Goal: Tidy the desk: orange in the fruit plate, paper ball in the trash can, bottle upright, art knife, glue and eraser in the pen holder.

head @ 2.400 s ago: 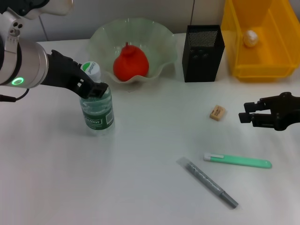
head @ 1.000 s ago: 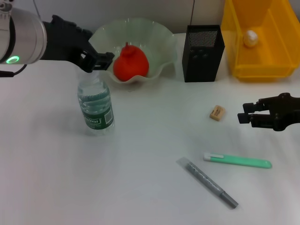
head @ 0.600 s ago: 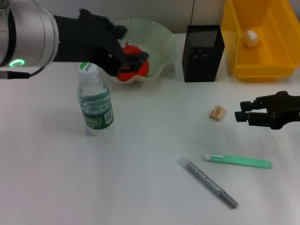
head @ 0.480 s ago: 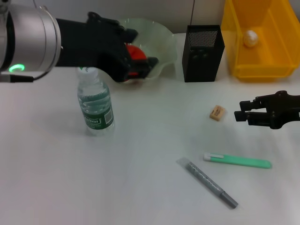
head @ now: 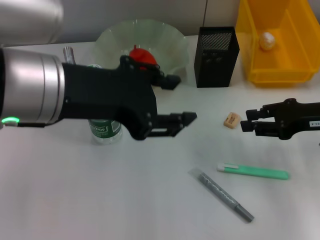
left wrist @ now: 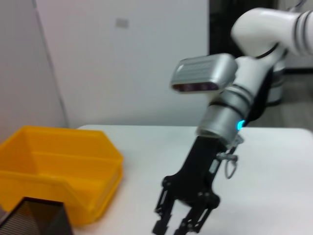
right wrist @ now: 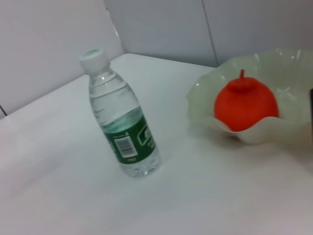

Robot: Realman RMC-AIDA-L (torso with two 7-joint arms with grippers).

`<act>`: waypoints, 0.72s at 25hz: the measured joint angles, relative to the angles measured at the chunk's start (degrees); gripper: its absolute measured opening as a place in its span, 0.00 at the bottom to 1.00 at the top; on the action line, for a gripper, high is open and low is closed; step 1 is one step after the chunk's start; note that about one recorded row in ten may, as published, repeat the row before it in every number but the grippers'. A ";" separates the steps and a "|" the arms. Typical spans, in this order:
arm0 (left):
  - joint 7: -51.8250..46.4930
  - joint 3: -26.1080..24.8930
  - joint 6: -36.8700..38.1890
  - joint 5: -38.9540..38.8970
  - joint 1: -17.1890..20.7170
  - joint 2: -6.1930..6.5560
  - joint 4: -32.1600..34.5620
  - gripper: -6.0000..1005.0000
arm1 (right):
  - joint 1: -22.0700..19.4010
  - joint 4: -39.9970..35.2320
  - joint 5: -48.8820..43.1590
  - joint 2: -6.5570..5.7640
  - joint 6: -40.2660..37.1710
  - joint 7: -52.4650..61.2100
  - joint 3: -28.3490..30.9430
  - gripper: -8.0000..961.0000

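The bottle (head: 105, 131) (right wrist: 122, 117) stands upright at the left, mostly hidden behind my left arm in the head view. My left gripper (head: 180, 99) hangs open and empty above mid-table, to the right of the bottle. The orange (head: 142, 54) (right wrist: 246, 104) lies in the fruit plate (head: 175, 42) (right wrist: 274, 132). A paper ball (head: 266, 40) rests in the trash can (head: 277, 76) (left wrist: 54, 166). The eraser (head: 231, 120) lies just left of my open right gripper (head: 247, 121) (left wrist: 183, 226). The green art knife (head: 255, 171) and grey glue stick (head: 222, 195) lie nearer the front. The pen holder (head: 216, 57) (left wrist: 34, 218) stands at the back.
The pen holder sits between the fruit plate and the trash can along the back edge. My left forearm spans the left half of the table at mid-height. The knife and glue lie close together at the front right.
My left gripper let go of the bottle, rose and swung right across the front of the fruit plate to mid-table. My right gripper crept left toward the eraser.
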 joint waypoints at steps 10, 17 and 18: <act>12.43 -12.67 9.97 -13.37 -0.56 0.11 -17.98 0.60 | 0.97 -2.96 -0.17 2.60 0.55 4.57 -3.15 0.43; 19.95 -18.23 16.92 -16.19 -1.94 0.04 -32.01 0.60 | 1.45 -5.92 0.20 3.72 0.19 10.27 -5.61 0.43; 19.95 -18.23 16.92 -16.19 -1.94 0.04 -32.01 0.60 | 1.65 -6.03 0.29 3.76 0.10 11.13 -5.87 0.43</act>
